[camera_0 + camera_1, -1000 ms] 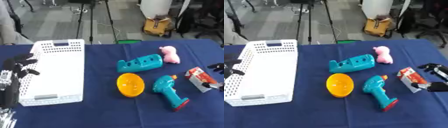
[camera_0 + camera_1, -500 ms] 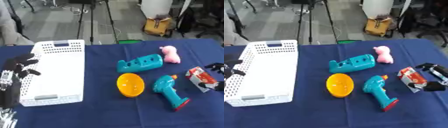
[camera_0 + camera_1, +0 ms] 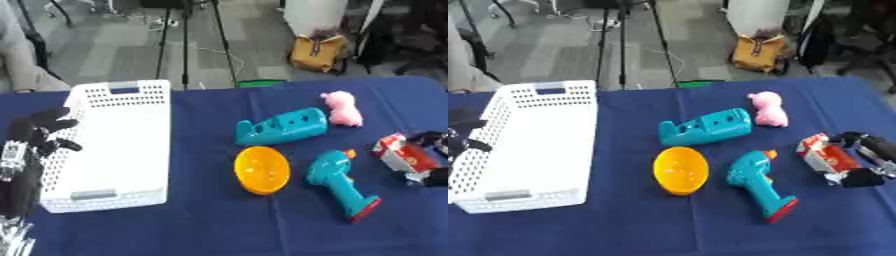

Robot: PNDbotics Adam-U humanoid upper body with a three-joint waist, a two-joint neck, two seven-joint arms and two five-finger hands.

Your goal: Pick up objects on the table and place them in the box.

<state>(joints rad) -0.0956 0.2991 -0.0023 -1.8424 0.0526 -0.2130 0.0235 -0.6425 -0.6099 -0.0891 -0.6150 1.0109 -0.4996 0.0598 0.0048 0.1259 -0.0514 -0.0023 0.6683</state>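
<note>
A white perforated basket (image 3: 118, 145) lies on the blue table at the left. A teal block with holes (image 3: 280, 126), a pink plush toy (image 3: 342, 108), an orange bowl (image 3: 262, 170) and a teal toy drill with a red base (image 3: 759, 184) sit in the middle. At the right edge is a red and white box (image 3: 827, 157), and my right hand (image 3: 868, 160) is around it, a finger above and the thumb below. My left hand (image 3: 35, 137) hangs at the basket's left side, fingers open and holding nothing.
Beyond the table's far edge are tripod legs (image 3: 184, 40), a yellow bag (image 3: 318, 51) and grey floor. A person's sleeve (image 3: 22, 70) shows at the far left. Metal parts (image 3: 13, 240) show in the lower left corner.
The right hand has come in a little from the right edge around the red and white box. The view has shifted slightly. The other objects stay where they were.
</note>
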